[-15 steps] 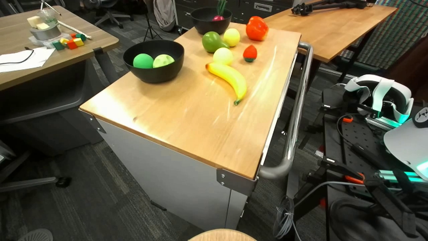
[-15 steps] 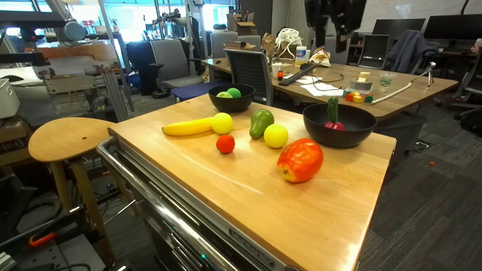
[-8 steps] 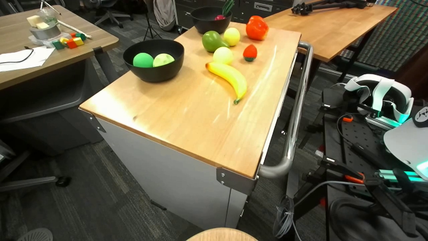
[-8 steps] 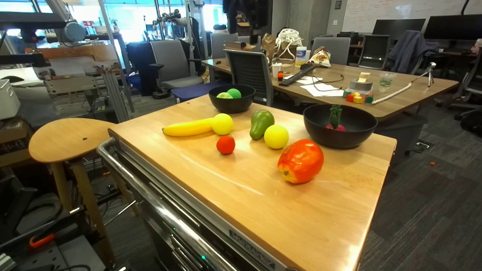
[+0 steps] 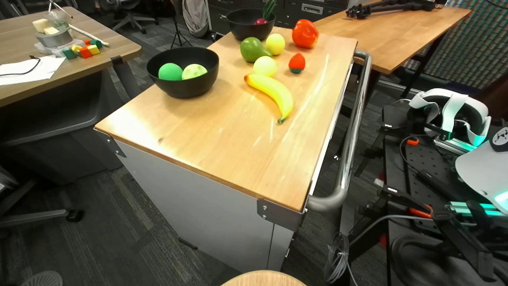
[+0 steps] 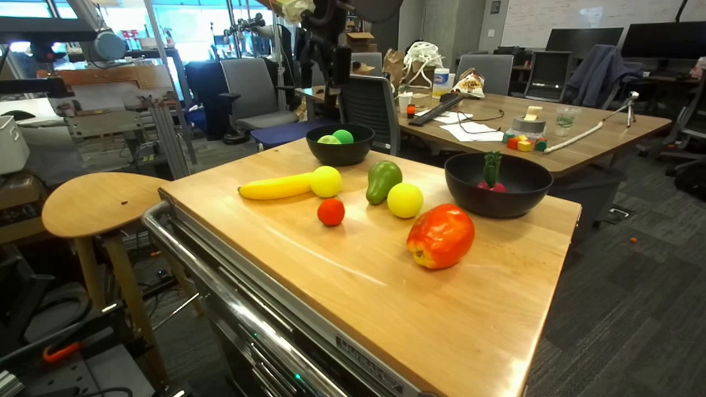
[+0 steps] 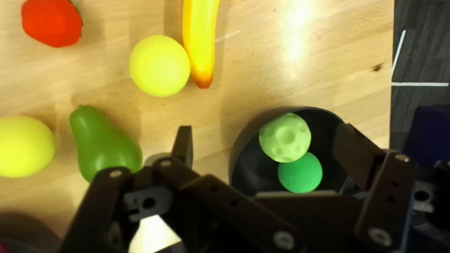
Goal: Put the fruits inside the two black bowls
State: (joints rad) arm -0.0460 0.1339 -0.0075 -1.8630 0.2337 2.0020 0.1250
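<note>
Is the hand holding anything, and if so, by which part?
Nothing is held: the hand is open. The pale ball and green ball seen between its fingers in the wrist view lie in a black bowl.

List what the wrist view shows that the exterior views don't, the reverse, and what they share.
Wrist view only: thin white strips on dark flooring; silver screws on the open black claw.

Exterior views only: large glossy red-orange fruit, rounded steel handlebar, round wooden stool.

Shared, some cropped: the round black bowl holding a dimpled pale-green ball and a plain green ball; a second black bowl; long yellow banana; two round yellow fruits; green pear-shaped fruit; small red fruit; and, in an exterior view, the claw.
</note>
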